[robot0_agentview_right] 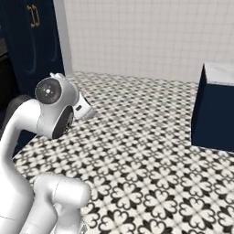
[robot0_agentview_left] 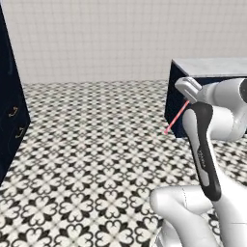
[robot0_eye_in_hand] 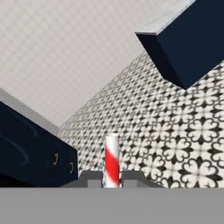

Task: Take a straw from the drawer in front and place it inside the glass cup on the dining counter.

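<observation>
My gripper (robot0_eye_in_hand: 112,180) is shut on the straw (robot0_eye_in_hand: 112,158), which stands red and white striped between the two dark tips in the hand view. In the left base view the straw (robot0_agentview_left: 175,117) shows as a thin pink line slanting down and to the left from the gripper (robot0_agentview_left: 190,99), held in the air above the floor. The hand (robot0_agentview_right: 87,111) also shows beside the arm's big joint. The dining counter (robot0_agentview_left: 207,67), a pale marble top on a navy base, stands ahead to the right, apart from the gripper. The glass cup is out of view.
Black-and-white patterned floor tiles (robot0_agentview_left: 96,144) stretch wide between me and the counter (robot0_agentview_right: 215,112). Navy cabinet fronts with brass handles (robot0_agentview_left: 13,112) line the left side; which of them is the drawer I cannot tell. A pale tiled wall (robot0_agentview_left: 96,38) closes the back.
</observation>
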Tool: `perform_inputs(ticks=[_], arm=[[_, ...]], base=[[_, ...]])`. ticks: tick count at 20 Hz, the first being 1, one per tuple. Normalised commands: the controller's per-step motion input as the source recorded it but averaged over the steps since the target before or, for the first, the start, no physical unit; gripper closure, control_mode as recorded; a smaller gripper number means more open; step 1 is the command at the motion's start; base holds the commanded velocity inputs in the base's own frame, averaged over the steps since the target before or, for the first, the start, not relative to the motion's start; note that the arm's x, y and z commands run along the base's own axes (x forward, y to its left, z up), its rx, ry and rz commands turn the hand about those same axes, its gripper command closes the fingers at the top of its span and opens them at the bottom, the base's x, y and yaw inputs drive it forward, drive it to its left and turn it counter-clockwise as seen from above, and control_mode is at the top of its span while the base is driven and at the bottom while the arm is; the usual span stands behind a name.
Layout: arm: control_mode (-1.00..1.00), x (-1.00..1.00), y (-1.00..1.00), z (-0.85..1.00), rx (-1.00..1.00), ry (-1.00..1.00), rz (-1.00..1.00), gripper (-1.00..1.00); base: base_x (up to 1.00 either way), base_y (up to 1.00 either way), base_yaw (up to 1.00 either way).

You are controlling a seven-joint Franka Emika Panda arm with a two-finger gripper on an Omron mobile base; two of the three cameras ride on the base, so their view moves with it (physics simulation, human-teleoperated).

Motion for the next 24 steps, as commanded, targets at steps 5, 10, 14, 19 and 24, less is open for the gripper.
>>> perform_inputs(ticks=[5,10,14,19,24], arm=[[1.0,0.0,0.0,0.0,0.0,0.0,0.0,1.0],[1.0,0.0,0.0,0.0,0.0,0.0,0.0,1.0],[1.0,0.0,0.0,0.0,0.0,0.0,0.0,1.0],[1.0,0.0,0.0,0.0,0.0,0.0,0.0,1.0],[1.0,0.0,0.0,0.0,0.0,0.0,0.0,1.0]], base=[[1.0,0.27,-0.3],[1.0,0.4,-0.3],[1.0,0.55,-0.32],[1.0,0.75,-0.34],[1.0,0.83,-0.33]])
